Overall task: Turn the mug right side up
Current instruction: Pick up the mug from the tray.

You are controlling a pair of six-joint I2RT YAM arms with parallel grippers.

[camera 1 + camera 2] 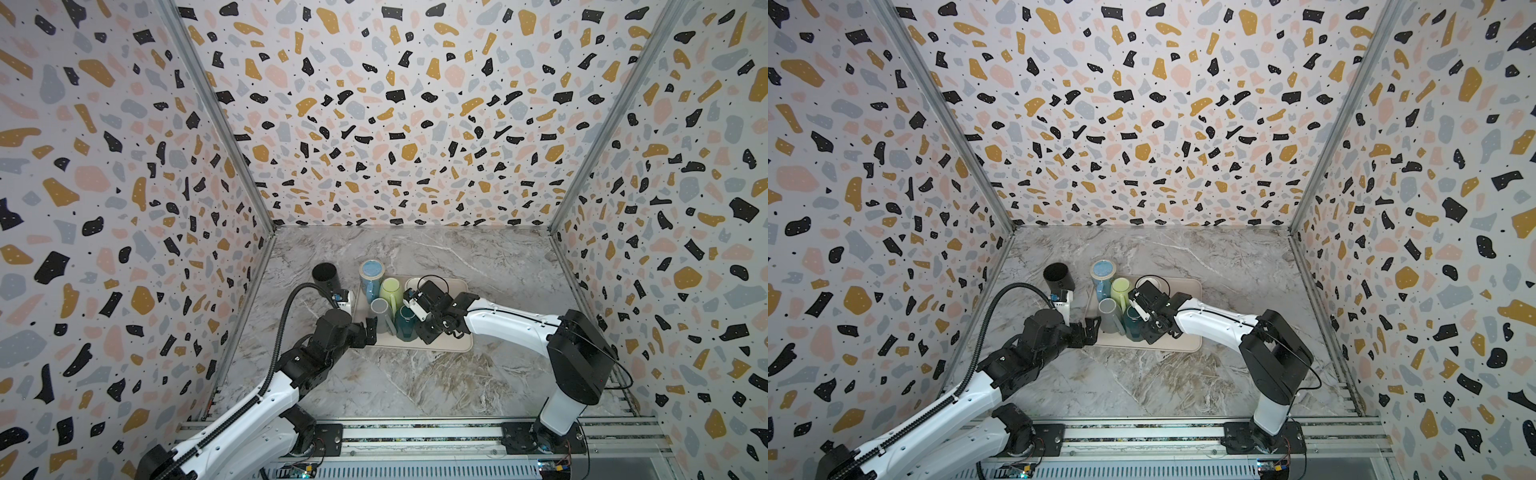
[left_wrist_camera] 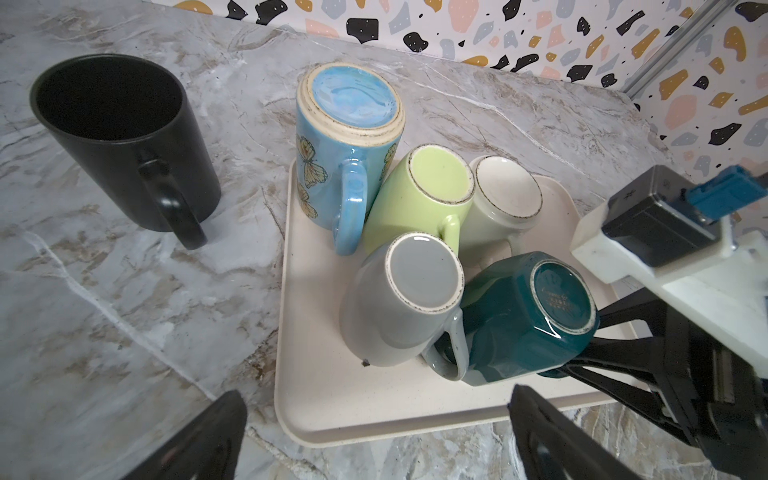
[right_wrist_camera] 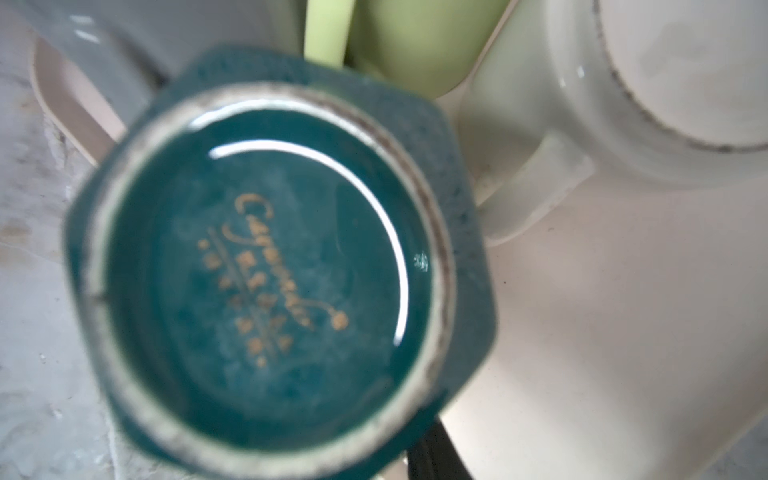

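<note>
A teal mug (image 1: 405,326) (image 1: 1133,326) (image 2: 523,320) stands upside down at the near edge of a cream tray (image 2: 332,395). Its ringed base with gold lettering fills the right wrist view (image 3: 266,270). My right gripper (image 2: 582,345) (image 1: 422,332) reaches in from the right, its two black fingers close together against the mug's right side. What lies between them is hidden, and only one finger (image 3: 432,453) shows in its own wrist view. My left gripper (image 2: 374,409) (image 1: 371,330) hangs open just before the tray's near-left edge, holding nothing.
Also upside down on the tray (image 1: 461,345) are a grey mug (image 2: 399,303) touching the teal one, a green mug (image 2: 415,199), a white mug (image 2: 503,199) and a blue butterfly mug (image 2: 345,166). A black mug (image 2: 124,137) stands upright on the marble left of the tray.
</note>
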